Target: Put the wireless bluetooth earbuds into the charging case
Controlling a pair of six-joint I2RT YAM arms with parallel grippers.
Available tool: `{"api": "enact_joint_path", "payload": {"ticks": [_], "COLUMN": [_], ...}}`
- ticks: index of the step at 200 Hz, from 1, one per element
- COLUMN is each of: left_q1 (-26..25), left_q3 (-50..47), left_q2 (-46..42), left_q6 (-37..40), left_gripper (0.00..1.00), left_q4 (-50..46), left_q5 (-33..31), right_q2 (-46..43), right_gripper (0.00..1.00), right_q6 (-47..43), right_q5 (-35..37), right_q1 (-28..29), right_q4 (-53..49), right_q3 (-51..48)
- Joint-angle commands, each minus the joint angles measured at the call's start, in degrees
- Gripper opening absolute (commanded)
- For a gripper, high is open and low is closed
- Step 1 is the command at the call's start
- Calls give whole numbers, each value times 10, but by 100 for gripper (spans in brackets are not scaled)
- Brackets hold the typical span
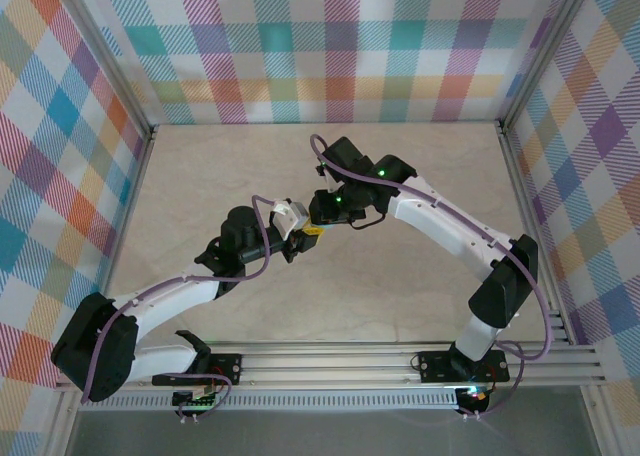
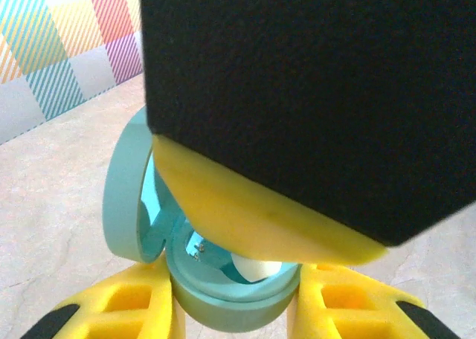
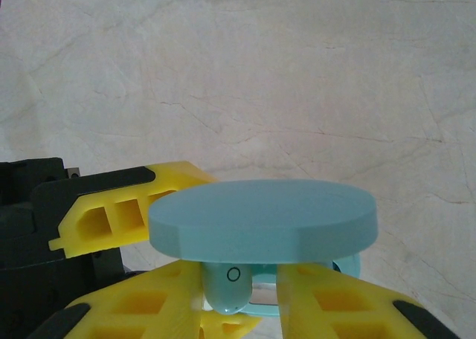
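The open charging case [image 2: 123,194] is clamped in the left hand [image 2: 238,309], roughly midway between the table's [image 1: 200,176] side edges. An earbud [image 3: 227,283] is seen inside the right hand [image 3: 242,303], right beside the raised lid. Whether it's actually gripped can't be told tbh.

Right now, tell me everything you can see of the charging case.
The charging case is a smooth light-blue oval shell, plastic-looking, open: lid hinged up to one side, glossy teal inside. The left gripper clamps its base between yellow fingers. The right gripper reaches into the base with an earbud between its fingers.
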Motion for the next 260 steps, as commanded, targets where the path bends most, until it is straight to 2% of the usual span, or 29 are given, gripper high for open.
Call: {"api": "enact_joint_path", "payload": {"ticks": [1,144,260], "left_q1": [-10,-10,-10], "left_q3": [-5,0,-2], "left_q2": [-15,-18,-30], "left_q6": [1,4,4], "left_gripper": [0,0,0], "left_q4": [13,3,-7], "left_q5": [3,5,3], "right_q2": [-5,-29,-18], "right_gripper": [33,34,32], "right_q6": [5,12,23], "right_q5": [-9,-4,-51], "right_q1": [5,5,5], "right_q4": [-4,3,24], "right_q3": [-1,-6,-19]}}
